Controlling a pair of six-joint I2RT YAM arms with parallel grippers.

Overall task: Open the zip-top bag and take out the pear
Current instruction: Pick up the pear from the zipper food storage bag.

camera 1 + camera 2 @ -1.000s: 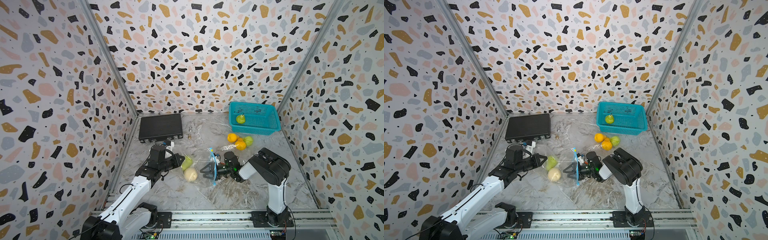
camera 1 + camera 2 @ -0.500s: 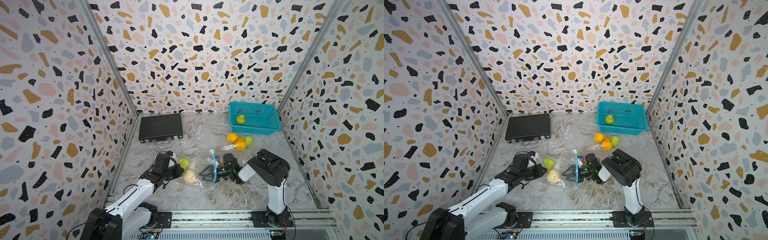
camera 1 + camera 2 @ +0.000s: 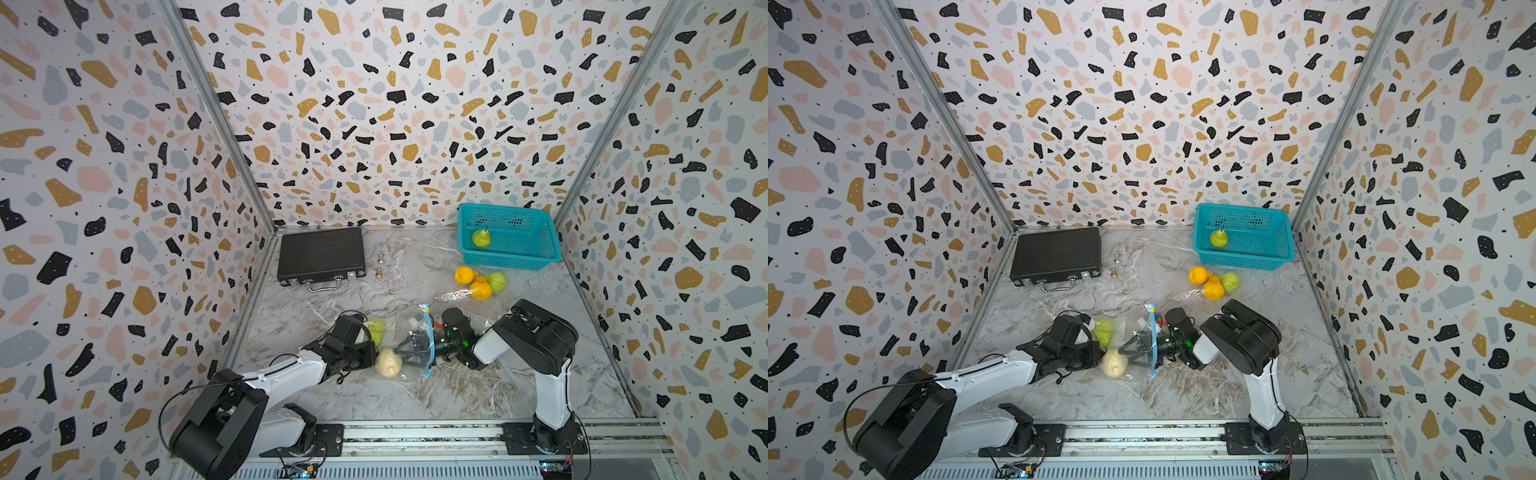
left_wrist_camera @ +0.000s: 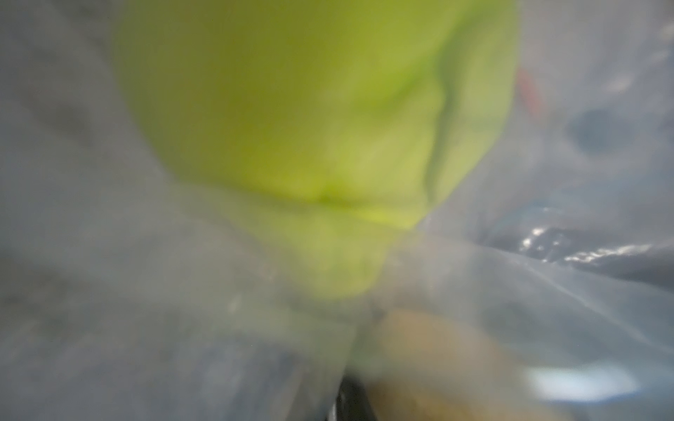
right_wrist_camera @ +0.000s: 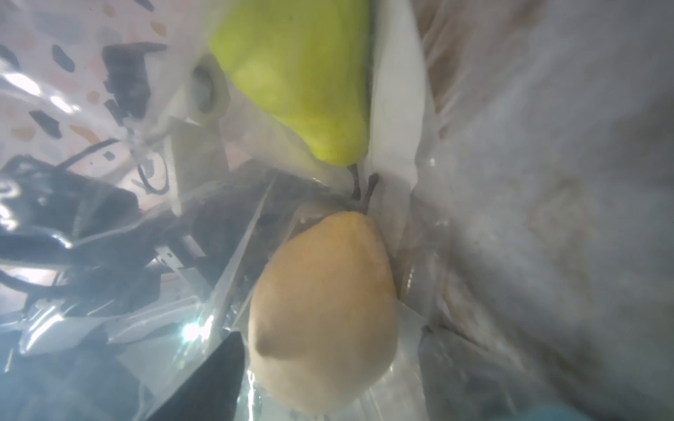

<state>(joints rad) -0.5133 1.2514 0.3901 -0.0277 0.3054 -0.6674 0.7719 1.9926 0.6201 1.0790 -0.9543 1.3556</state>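
Pear (image 3: 388,362) awaits extraction from opened zip-top bag (image 3: 406,325): left gripper (image 3: 369,351) pinches the bag's closed end; right gripper (image 3: 405,349), spread empty inside the mouth, should next close on the fruit.

left arm (image 3: 286,374): stretched low and forward, wrist turned inward | left gripper (image 3: 371,354): jaws closed tight | right arm (image 3: 550,376): upright, elbow raised, forearm angled down toward the left arm | right gripper (image 3: 406,351): jaws spread wide, tips facing the left gripper

The bag (image 3: 405,328) lies in front of the case (image 3: 322,253), left, and basket (image 3: 515,257), right.
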